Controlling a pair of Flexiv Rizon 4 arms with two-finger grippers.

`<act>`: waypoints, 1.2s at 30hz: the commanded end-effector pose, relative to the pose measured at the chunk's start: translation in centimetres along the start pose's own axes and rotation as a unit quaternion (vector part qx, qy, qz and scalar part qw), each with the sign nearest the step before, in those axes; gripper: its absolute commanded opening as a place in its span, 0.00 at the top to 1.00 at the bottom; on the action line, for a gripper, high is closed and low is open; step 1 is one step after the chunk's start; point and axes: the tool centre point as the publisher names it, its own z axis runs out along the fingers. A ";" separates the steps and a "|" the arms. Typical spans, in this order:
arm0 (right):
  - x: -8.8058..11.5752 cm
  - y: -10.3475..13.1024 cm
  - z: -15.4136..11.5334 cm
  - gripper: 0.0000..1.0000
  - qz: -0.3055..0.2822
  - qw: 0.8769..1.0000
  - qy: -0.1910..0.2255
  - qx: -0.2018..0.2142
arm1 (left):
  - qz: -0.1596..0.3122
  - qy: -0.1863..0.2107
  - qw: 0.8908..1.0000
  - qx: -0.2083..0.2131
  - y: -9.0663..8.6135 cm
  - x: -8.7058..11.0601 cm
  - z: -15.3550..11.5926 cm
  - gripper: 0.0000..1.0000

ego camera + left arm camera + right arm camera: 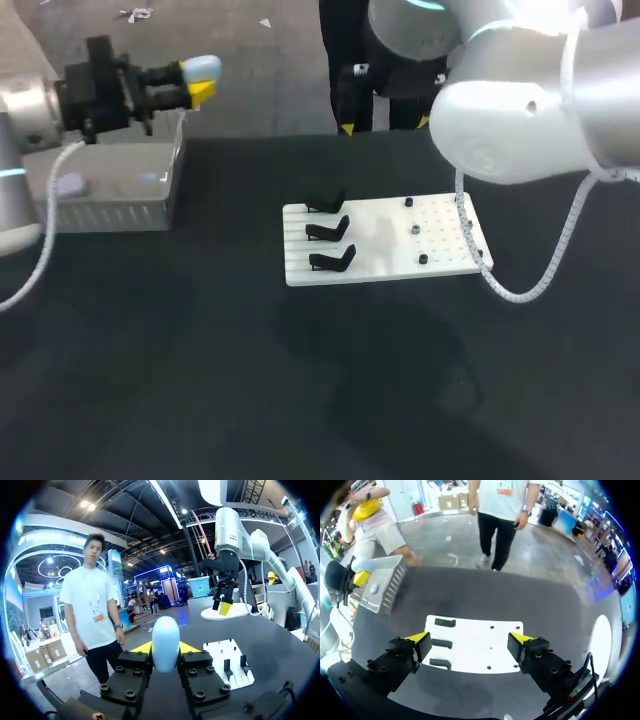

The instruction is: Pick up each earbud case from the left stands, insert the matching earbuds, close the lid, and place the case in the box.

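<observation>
Our left arm (25, 120) came in from the left side and was held level above the table, its wrist turned so that the fingers pointed across toward the middle. The left gripper (200, 82) hung in the air just over the far right corner of the metal box (110, 205), clear of its rim. Its yellow fingertips (142, 648) pinched the pale blue earbud case (165, 635) from both sides. In the left wrist view the rounded case stood upright between them and reached well past the tips. From the right wrist view we saw that same case (362, 564) beside the box's far left corner, and we could not tell whether it was above the inside of the box or just outside it. Our right arm (530, 110) entered from the right and was raised high, its thick white elbow filling the upper right of the head view, with a ribbed cable (560, 240) looping down past the right edge of the white board (380, 240). The right gripper (469, 641) pointed down at a slant toward that board from well above, fingers spread wide apart and touching neither the board nor the stands. Three black stands (327, 231) sat in a column along the board's left side, and several small dark pegs (414, 229) stood toward its right side.
</observation>
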 end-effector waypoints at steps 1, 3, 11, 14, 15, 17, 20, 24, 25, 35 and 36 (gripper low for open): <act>0.7 0.2 0.4 0.00 -0.002 1.000 0.001 -0.006 | -0.002 -0.005 0.997 -0.083 -0.1 1.4 -6.2 1.00; 1.0 0.3 0.6 0.00 -0.004 1.000 0.003 -0.007 | -0.011 0.006 0.995 -0.095 0.3 2.6 -7.3 1.00; 2.2 0.4 0.9 0.00 0.006 1.000 0.016 -0.012 | -0.062 0.048 0.990 -0.118 1.5 8.2 -9.9 1.00; 2.4 0.4 0.8 0.00 0.003 1.000 0.013 -0.028 | -0.074 0.060 0.988 -0.122 1.7 9.7 -10.3 1.00; 2.4 0.4 0.7 0.00 -0.003 0.999 0.013 -0.044 | -0.082 0.069 0.986 -0.125 1.8 10.2 -10.4 1.00; 2.6 0.5 0.4 0.00 -0.025 0.997 0.015 -0.070 | -0.090 0.078 0.985 -0.124 1.8 10.7 -10.4 0.97; 3.0 0.3 -0.2 0.00 -0.046 0.996 0.004 -0.079 | -0.103 0.083 0.983 -0.130 2.1 11.7 -10.9 0.32; 3.2 -0.1 -0.7 0.00 -0.063 0.994 -0.002 -0.094 | -0.113 0.087 0.981 -0.133 2.2 12.2 -10.9 0.00; 3.3 -0.1 -0.9 0.00 -0.074 0.992 -0.006 -0.100 | -0.114 0.086 0.980 -0.138 2.2 12.2 -10.9 0.00; 4.2 -0.1 -4.0 0.00 -0.191 0.965 -0.052 -0.170 | -0.117 0.092 0.982 -0.116 -3.9 6.8 -8.4 0.00; 4.3 -0.2 -4.1 0.00 -0.198 0.963 -0.055 -0.174 | -0.119 0.096 0.981 -0.116 -4.7 6.5 -8.1 0.00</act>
